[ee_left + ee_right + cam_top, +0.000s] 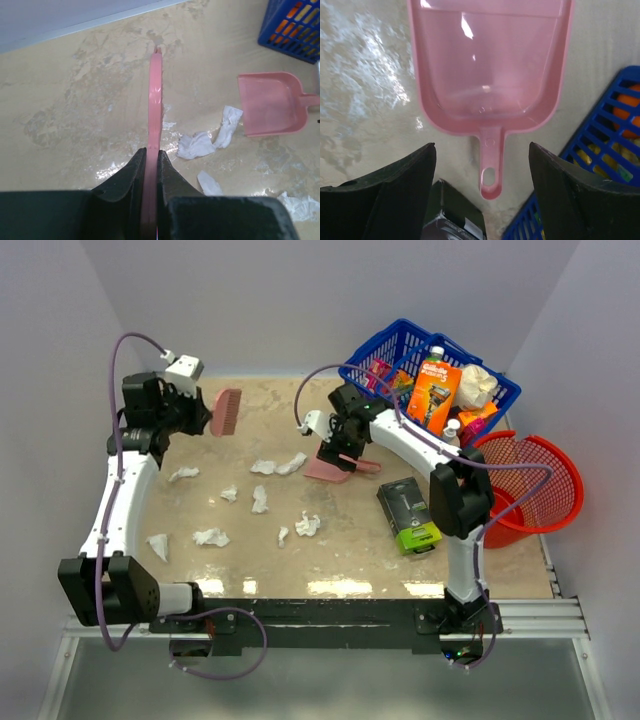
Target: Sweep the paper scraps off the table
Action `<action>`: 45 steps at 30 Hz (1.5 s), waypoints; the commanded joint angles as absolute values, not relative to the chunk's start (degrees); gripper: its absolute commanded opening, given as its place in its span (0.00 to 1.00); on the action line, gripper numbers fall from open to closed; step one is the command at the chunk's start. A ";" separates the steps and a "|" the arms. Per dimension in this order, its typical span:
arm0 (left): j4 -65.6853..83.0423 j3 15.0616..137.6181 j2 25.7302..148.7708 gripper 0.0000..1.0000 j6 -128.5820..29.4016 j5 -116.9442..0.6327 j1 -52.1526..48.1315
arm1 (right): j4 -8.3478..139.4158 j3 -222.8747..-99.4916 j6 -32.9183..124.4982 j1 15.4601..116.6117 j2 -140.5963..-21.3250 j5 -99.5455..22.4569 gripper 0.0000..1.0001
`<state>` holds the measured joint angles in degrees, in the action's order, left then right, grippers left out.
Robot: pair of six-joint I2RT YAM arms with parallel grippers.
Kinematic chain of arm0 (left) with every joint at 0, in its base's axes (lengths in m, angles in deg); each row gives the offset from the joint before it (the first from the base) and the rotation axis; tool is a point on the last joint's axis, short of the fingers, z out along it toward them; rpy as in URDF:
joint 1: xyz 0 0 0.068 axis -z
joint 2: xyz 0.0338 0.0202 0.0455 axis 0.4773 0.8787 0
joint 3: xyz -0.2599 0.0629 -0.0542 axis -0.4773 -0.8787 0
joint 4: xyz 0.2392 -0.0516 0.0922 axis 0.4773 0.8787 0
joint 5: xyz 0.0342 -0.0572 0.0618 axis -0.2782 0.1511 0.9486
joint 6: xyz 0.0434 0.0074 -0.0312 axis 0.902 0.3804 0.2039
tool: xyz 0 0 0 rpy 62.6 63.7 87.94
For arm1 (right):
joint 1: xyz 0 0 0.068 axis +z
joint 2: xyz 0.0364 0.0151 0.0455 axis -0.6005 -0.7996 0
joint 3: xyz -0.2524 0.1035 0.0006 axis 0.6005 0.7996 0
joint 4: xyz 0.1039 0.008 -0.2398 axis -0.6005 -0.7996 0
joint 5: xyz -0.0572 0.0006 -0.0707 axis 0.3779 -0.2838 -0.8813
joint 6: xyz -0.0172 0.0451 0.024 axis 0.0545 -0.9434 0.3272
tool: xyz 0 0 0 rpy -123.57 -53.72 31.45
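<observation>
Seen from above, a beige stone-look table has two robot arms mounted at its near edge. About eight small crumpled white paper scraps lie scattered over the left and middle of the tabletop, well apart from one another, except for two that touch near the centre.

The left gripper sits over the far left part of the table. Its two black fingers are pressed against the handle of a pink brush, pinching it. In the left wrist view the brush appears edge-on and points toward the far wall.

The right gripper hovers over the middle of the far side, its fingers spread wide. A pink dustpan rests on the table just below it. In the right wrist view the dustpan's short handle lies in the gap between the two fingers, and neither finger touches it. The pan is empty, and the nearest scraps lie just to its left.

A black and green box lies on the right side of the table. A blue basket of packaged goods stands at the far right corner, with a red basket just beside it off the right edge.
</observation>
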<state>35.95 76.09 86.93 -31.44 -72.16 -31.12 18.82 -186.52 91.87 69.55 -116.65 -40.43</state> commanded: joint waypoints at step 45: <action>34.60 76.15 78.73 0.00 -28.61 -74.77 -41.69 | 11.02 -185.66 89.88 66.18 -117.22 -38.62 0.26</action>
